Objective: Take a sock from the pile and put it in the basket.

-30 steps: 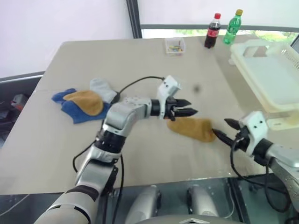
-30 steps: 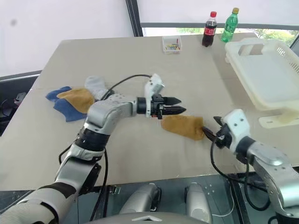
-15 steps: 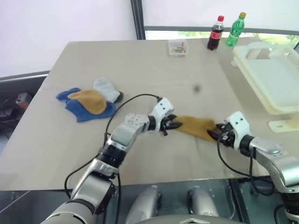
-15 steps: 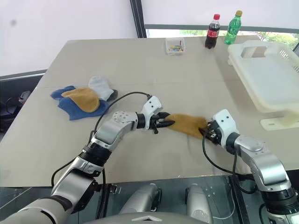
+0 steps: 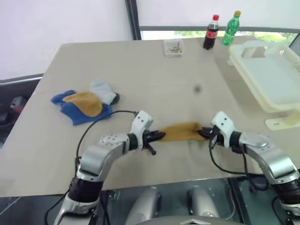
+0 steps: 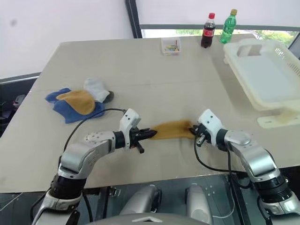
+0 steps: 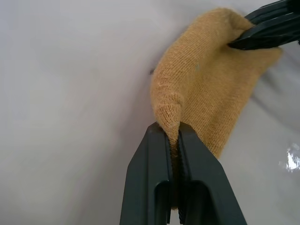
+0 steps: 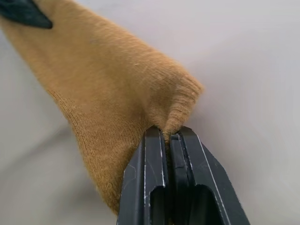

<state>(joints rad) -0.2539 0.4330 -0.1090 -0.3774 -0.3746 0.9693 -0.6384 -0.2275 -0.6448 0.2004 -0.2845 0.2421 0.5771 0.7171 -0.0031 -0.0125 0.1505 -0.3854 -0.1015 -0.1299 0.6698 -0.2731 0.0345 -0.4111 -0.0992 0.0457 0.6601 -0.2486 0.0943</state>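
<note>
A mustard-yellow sock (image 5: 179, 131) lies stretched on the table near its front, apart from the pile. My left gripper (image 5: 159, 136) is shut on the sock's left end, and the left wrist view shows a fold of the sock (image 7: 201, 89) pinched between its fingers (image 7: 150, 187). My right gripper (image 5: 202, 133) is shut on the right end, where the right wrist view shows the sock (image 8: 108, 89) nipped at its tip. The pile (image 5: 86, 104), blue, mustard and pale grey socks, sits at the table's left. The white basket (image 5: 269, 75) overhangs the table's right edge.
A small clear box of coloured bits (image 5: 174, 47) stands at the far middle of the table (image 5: 154, 79). A cola bottle (image 5: 210, 33) and a green bottle (image 5: 229, 28) stand to the right of it near the window. The table's front edge runs just below both grippers.
Both grippers came down to the table and shut on the two ends of the mustard sock. The left moved leftward, and the sock now lies a little farther left between them.
</note>
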